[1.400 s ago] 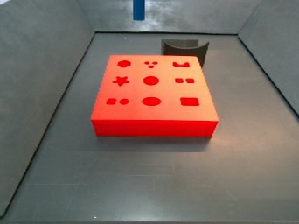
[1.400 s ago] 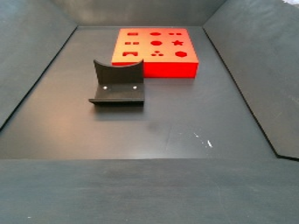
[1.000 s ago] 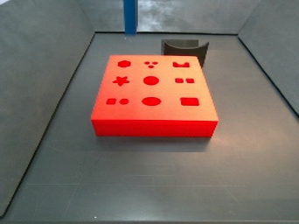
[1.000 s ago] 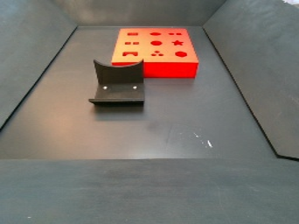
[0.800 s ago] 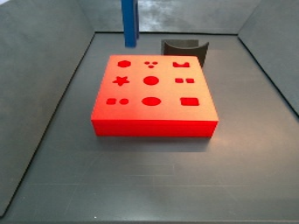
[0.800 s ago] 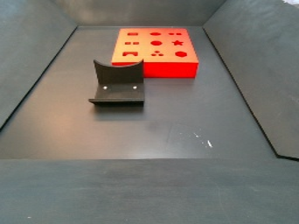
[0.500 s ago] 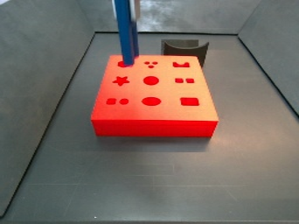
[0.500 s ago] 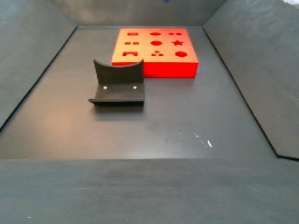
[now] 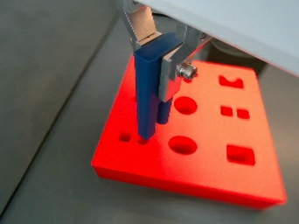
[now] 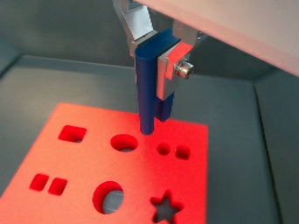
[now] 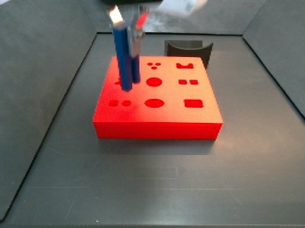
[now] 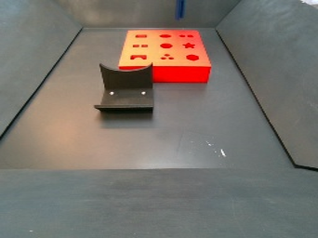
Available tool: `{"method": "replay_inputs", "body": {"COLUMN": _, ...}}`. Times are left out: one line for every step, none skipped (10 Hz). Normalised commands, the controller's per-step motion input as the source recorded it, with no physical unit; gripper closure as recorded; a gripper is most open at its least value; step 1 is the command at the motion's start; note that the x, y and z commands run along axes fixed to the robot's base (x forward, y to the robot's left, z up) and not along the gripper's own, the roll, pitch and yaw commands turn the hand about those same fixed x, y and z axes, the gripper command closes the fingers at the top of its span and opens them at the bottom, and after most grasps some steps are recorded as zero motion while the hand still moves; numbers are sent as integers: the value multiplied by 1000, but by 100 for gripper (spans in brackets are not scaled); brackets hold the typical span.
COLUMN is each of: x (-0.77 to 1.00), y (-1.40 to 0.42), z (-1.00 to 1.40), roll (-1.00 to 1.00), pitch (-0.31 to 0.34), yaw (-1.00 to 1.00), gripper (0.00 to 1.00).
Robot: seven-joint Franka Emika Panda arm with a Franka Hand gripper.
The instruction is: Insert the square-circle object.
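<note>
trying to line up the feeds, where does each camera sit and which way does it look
Wrist view: on the arm, looking down the square-circle object in the gripper onto the red block.
Wrist view: same mount, other side; gripper, piece, block.
Side view: at the block's near end; gripper visible.
Side view: opposite end, fixture nearest; only the piece's tip shows.
All four share the red block.

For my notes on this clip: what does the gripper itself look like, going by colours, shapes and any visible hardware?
The gripper, above the red block in both wrist views, has flat silver plate fingers. One plate carries a small round screw or bolt head. The body above them is pale grey-white. In a side view it is a blurred pale and silver shape. No cables or markings can be made out.
</note>
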Motion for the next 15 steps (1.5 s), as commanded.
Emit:
{"method": "replay_inputs", "body": {"x": 229, "y": 20, "z": -494, "roll": 71, "pitch": 0, "yaw": -934, "gripper": 100}}
{"method": "replay_inputs", "body": {"x": 120, "y": 57, "z": -463, "roll": 3, "pitch": 0, "yaw": -1000, "gripper": 100}}
{"method": "replay_inputs", "body": {"x": 0, "y": 0, "z": -300, "roll": 0, "pitch": 0, "yaw": -1000, "gripper": 100}}
{"method": "replay_inputs", "body": {"x": 0, "y": 0, "z": -246, "roll": 7, "pitch": 17, "yaw": -1000, "gripper": 100}}
{"method": "replay_inputs", "body": {"x": -31, "y": 0, "z": -166, "roll": 13, "pitch": 74, "yaw": -1000, "gripper": 100}}
{"method": "replay_inputs", "body": {"x": -40, "y": 0, "z": 0, "roll": 0, "pitch": 91, "yaw": -1000, "gripper": 100}}
{"method": "replay_inputs", "body": {"x": 0, "y": 0, "z": 149, "roll": 0, "pitch": 0, "yaw": -1000, "gripper": 100}}
{"method": "replay_inputs", "body": {"x": 0, "y": 0, "z": 189, "roll": 0, "pitch": 0, "yaw": -1000, "gripper": 100}}
{"method": "replay_inputs", "body": {"x": 0, "y": 0, "z": 174, "roll": 0, "pitch": 0, "yaw": -1000, "gripper": 100}}
{"method": "replay_inputs", "body": {"x": -89, "y": 0, "z": 197, "roll": 0, "pitch": -33, "yaw": -974, "gripper": 100}}
{"method": "replay_inputs", "body": {"x": -163, "y": 0, "z": 200, "roll": 0, "pitch": -44, "yaw": -937, "gripper": 100}}
{"method": "replay_inputs", "body": {"x": -149, "y": 0, "z": 203, "roll": 0, "pitch": -44, "yaw": -951, "gripper": 100}}
{"method": "replay_inputs", "body": {"x": -137, "y": 0, "z": 54, "roll": 0, "pitch": -43, "yaw": -960, "gripper": 100}}
{"method": "replay_inputs", "body": {"x": -243, "y": 157, "z": -43, "roll": -47, "pitch": -111, "yaw": -640, "gripper": 100}}
{"method": "replay_inputs", "body": {"x": -206, "y": 143, "z": -209, "roll": -37, "pitch": -73, "yaw": -446, "gripper": 100}}
